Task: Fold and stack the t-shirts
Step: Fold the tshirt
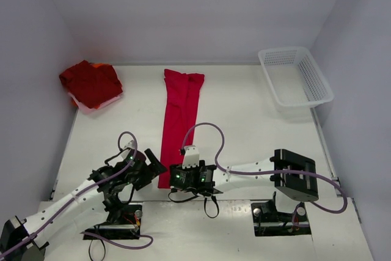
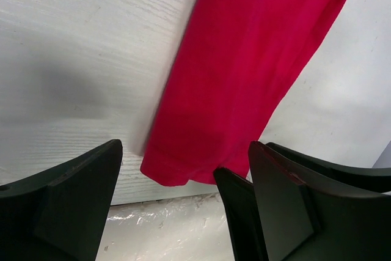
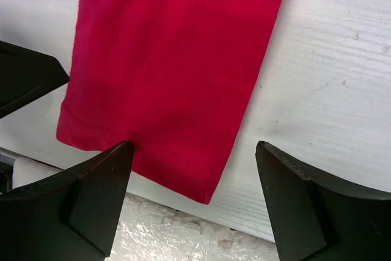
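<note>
Left pincer (image 2: pixel 183 148) and right pincer (image 3: pixel 194 145) gape, released and empty. Beneath them lies the red t-shirt (image 1: pixel 180 120), a long strip on the table (image 1: pixel 244 126).

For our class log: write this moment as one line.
shirt: long strip, flat | left fingers: open, near hem | right fingers: open, near hem | red pile: back left

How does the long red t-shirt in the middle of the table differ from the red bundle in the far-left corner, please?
The long t-shirt lies flat as a narrow strip; the bundle is a compact, rumpled heap. The long t-shirt is brighter red; the bundle is darker. Both are red cloth resting on the table.
</note>
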Tool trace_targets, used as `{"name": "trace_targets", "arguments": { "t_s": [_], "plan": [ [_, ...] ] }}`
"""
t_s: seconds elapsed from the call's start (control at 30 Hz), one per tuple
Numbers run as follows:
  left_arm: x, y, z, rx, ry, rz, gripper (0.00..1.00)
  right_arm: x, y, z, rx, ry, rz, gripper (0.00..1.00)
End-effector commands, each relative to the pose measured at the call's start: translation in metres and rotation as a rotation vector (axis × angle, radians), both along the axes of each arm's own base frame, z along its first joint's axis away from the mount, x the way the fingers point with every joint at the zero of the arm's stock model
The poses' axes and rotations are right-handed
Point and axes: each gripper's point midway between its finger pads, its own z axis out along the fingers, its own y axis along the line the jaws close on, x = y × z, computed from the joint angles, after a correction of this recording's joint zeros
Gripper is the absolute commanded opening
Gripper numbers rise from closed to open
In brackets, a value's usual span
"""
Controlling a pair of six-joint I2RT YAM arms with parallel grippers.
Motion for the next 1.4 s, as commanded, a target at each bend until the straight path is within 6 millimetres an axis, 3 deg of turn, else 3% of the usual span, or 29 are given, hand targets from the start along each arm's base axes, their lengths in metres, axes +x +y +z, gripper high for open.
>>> {"name": "trace_targets", "arguments": {
  "t_s": [0.0, 0.47, 0.73, 1.13, 1.37],
  "plan": [
    [0.006, -0.009, 0.006, -0.031, -0.027, -0.009, 0.78, 0.003, 0.012, 0.003, 0.037, -0.022, -0.032, 0.77],
    [0.006, -0.009, 0.004, -0.032, -0.026, -0.008, 0.71, 0.001, 0.011, -0.006, 0.033, -0.015, -0.036, 0.71],
    [0.003, -0.007, 0.001, -0.028, -0.018, -0.007, 0.68, -0.001, 0.010, -0.010, 0.024, -0.007, -0.031, 0.58],
    [-0.018, -0.017, -0.011, -0.058, 0.050, -0.068, 0.66, -0.003, 0.004, -0.013, 0.026, 0.001, -0.048, 0.56],
    [-0.020, -0.018, -0.013, -0.057, 0.053, -0.074, 0.63, -0.001, 0.004, -0.014, 0.022, 0.000, -0.050, 0.54]
  ]
}}
